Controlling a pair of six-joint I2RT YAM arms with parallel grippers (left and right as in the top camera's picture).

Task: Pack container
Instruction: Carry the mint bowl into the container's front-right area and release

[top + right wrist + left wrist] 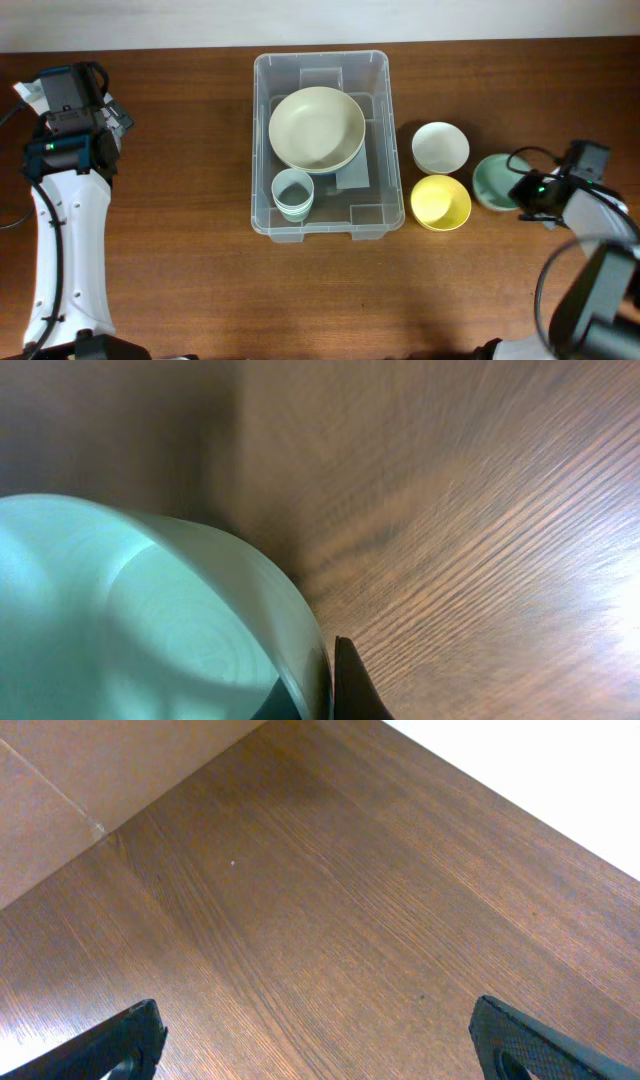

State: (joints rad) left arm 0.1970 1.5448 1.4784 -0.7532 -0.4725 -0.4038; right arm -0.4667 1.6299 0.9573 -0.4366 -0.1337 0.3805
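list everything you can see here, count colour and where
tub: 1, clear, table centre
big bowl: 1, cream, in tub
cup: 1, pale green, in tub beside big bowl
white bowl: 1, white, right of tub
yellow bowl: 1, yellow, right of tub, beside white bowl
green bowl: 1, pale green, far right
table: 1, brown wood, under everything
left claw: 1, black, open over bare table, left side
right claw: 1, black, shut on green bowl's rim

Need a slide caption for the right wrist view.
Right gripper shut on the rim of the mint-green bowl, wooden table beyond.
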